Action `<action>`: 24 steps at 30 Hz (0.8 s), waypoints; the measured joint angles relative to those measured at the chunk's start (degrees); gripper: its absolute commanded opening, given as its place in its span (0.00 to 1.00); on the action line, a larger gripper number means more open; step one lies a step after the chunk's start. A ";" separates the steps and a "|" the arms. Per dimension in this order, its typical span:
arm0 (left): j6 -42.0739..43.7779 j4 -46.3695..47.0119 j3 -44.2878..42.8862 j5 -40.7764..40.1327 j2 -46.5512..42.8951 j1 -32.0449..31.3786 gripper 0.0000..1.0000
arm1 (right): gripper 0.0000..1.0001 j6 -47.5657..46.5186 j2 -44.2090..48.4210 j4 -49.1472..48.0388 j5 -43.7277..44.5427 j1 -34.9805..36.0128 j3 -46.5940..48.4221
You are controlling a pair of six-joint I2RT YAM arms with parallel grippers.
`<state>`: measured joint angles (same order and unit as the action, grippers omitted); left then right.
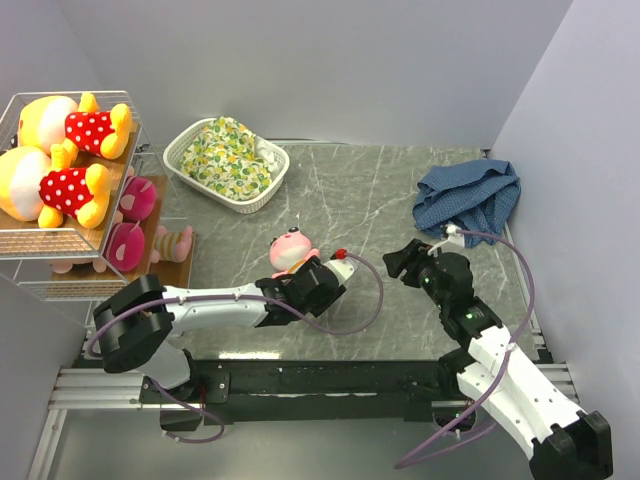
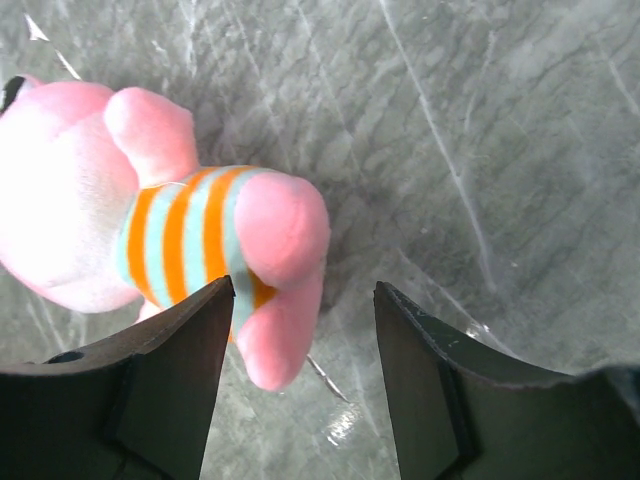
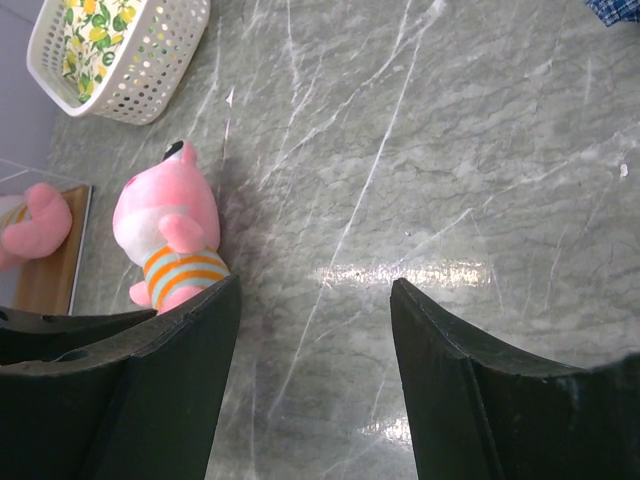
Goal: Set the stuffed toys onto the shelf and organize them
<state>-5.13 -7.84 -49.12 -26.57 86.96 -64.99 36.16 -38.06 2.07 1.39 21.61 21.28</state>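
**Finding one toy off the shelf**

Surface: grey marbled table [image 1: 400, 190], closed in by plain pale walls [image 1: 330, 70].

At 11 o'clock stands one white basket [image 1: 262, 188] of floral cloth [image 1: 228, 155]. At 2 o'clock lies one blue checked cloth [image 1: 468, 200].

The shelf [image 1: 40, 242] is at 9 o'clock. Its upper tier holds two yellow bears [image 1: 55, 125] [image 1: 40, 188]. The lower tier shows at least two pink toys [image 1: 136, 198] [image 1: 126, 246], with more partly hidden.

One pink striped toy [image 2: 150, 220] lies near the table's centre, at 10 o'clock of the left gripper [image 2: 305, 290]. That gripper's fingers are apart and clamp nothing. The right gripper [image 3: 315, 285] is likewise spread and empty.
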 measured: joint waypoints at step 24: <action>-8.57 -13.33 -12.09 -12.22 7.58 2.58 0.01 | 0.68 -0.22 1.60 -1.27 -0.55 -0.66 0.00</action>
<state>-13.69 -21.17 -61.21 -38.79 94.54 -62.41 35.94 -36.47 0.80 0.84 20.95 21.28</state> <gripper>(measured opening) 0.042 0.682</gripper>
